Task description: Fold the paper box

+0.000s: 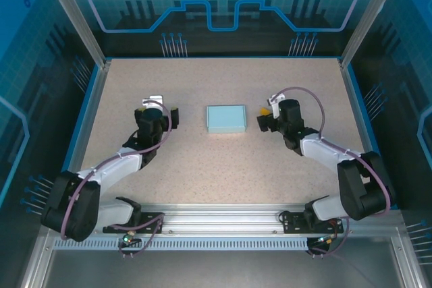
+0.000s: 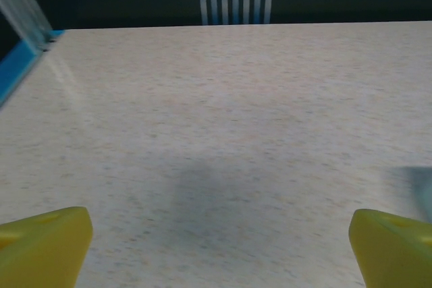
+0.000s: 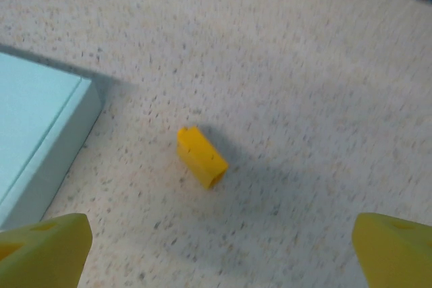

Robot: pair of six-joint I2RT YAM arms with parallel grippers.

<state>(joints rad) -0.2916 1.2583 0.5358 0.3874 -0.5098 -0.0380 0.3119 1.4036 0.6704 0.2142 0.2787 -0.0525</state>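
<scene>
**Folded box in the middle of the table, both grippers wide open**

The paper box (image 1: 225,119) lay near the middle of the table (image 1: 202,173), a little toward the far edge, with its long sides parallel to that edge. It looked like a closed, shallow rectangle of pale blue card, so I judged the folding to be finished or almost finished.

The left gripper (image 2: 217,251) hovered over bare table to the left of the box, with its jaws spread wide and nothing between them. The right gripper (image 3: 219,254) stood to the right of the box, also wide open and empty. A small yellow block (image 3: 202,156) lay on the table just beside the right end of the box, not touching it.

The card seemed thin and very light. The box would probably slide on the smooth table at a small push, and its walls would dent under a hard squeeze. A safe hold, I think, was on the two short end walls, one gripper at each end and low near the table. Pressing on the flat top could make it sink.
</scene>
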